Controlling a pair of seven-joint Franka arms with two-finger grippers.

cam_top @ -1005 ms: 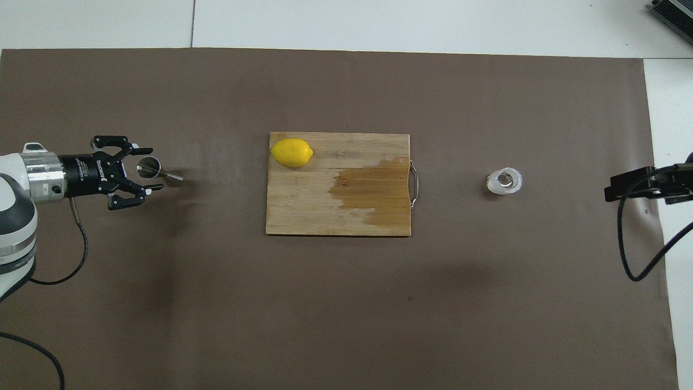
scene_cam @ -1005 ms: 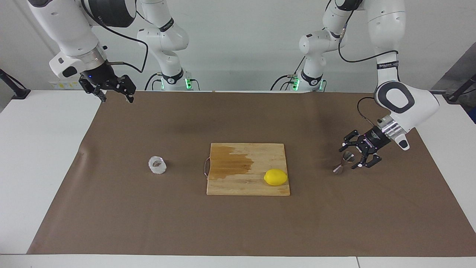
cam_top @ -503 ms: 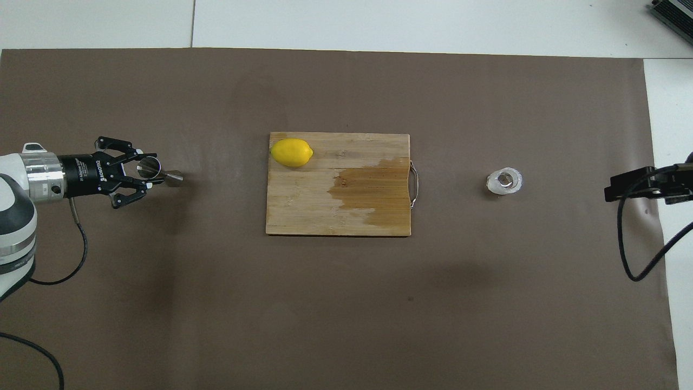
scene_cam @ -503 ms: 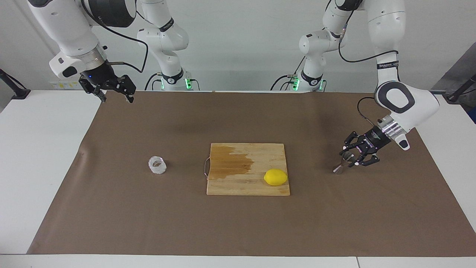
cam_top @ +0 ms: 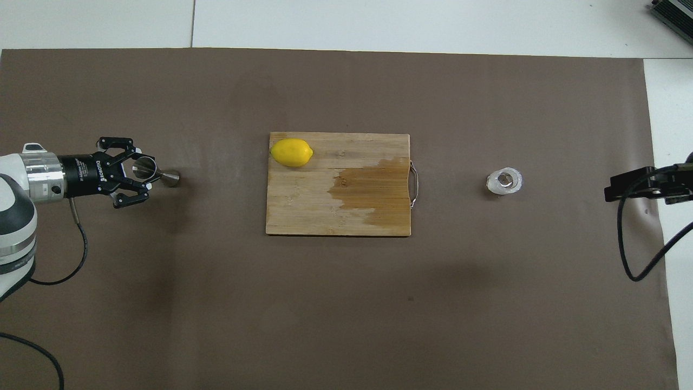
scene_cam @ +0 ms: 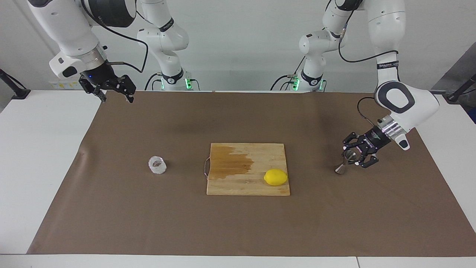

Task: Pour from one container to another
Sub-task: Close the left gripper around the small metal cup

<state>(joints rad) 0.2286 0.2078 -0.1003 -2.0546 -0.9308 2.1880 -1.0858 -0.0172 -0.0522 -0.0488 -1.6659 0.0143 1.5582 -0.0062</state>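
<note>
The steel jigger [scene_cam: 343, 163] stands on the brown mat toward the left arm's end of the table; it also shows in the overhead view [cam_top: 162, 174]. My left gripper [scene_cam: 352, 155] comes in low from the side and is shut on the jigger's upper cone, as the overhead view [cam_top: 143, 169] shows too. The clear cut-glass cup [scene_cam: 157, 165] stands on the mat toward the right arm's end, also seen in the overhead view [cam_top: 504, 181]. My right gripper [scene_cam: 116, 95] waits open and empty, raised over the mat's edge at its end of the table.
A wooden cutting board [scene_cam: 238, 186] with a dark wet patch lies in the middle of the mat [scene_cam: 148, 216], between cup and jigger. A lemon [scene_cam: 275, 177] rests on its corner toward the jigger. The board [cam_top: 325, 216] and lemon [cam_top: 291, 152] show overhead too.
My left gripper's fingers have closed from wide open onto the jigger's upper cone, and the jigger has straightened a little. The right arm has not moved.
</note>
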